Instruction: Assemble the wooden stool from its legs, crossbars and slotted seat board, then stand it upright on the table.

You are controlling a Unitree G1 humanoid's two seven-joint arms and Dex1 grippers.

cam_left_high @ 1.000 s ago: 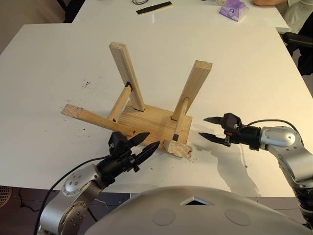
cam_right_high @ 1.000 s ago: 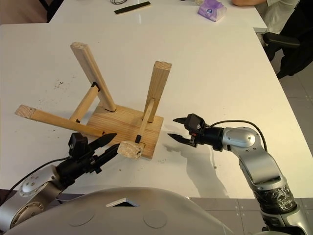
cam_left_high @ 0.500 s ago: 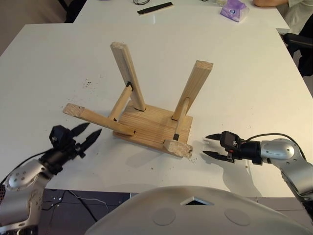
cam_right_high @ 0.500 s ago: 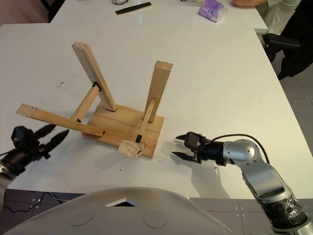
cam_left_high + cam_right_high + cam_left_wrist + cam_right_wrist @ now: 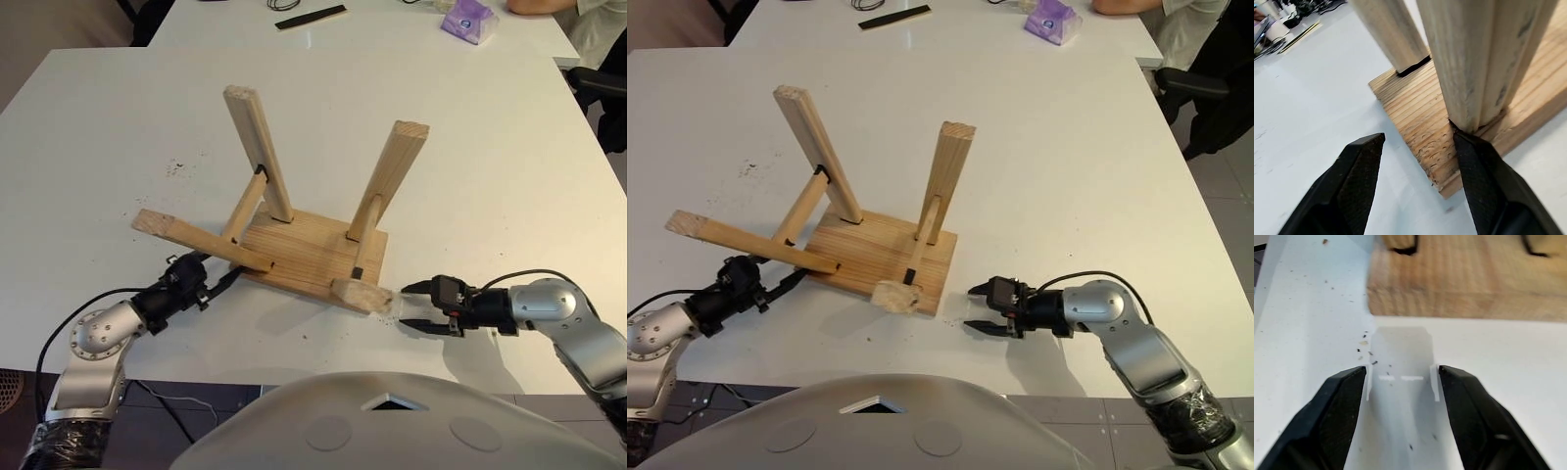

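The wooden stool lies upside down, its slotted seat board (image 5: 312, 251) flat on the white table (image 5: 490, 166). Two legs (image 5: 257, 147) (image 5: 390, 174) rise from it, each braced by a crossbar (image 5: 242, 208). A third leg (image 5: 194, 240) slants out low to the left. A fourth leg rises at the board's front right corner. My left gripper (image 5: 221, 283) is open at the board's front left corner, under the slanted leg; one finger (image 5: 1474, 161) is at that leg's board end. My right gripper (image 5: 409, 305) is open, low on the table just right of the fourth leg, with a pale translucent patch (image 5: 1401, 352) between its fingertips.
Sawdust specks (image 5: 176, 168) dot the table left of the stool and around its front. A black strip (image 5: 309, 15) and a purple pack (image 5: 466, 18) lie on the far table. The table's front edge runs close behind both grippers.
My left gripper swung out from the board's front to the left, then came back in under the slanted leg. My right gripper dropped lower and slid left toward the fourth leg.
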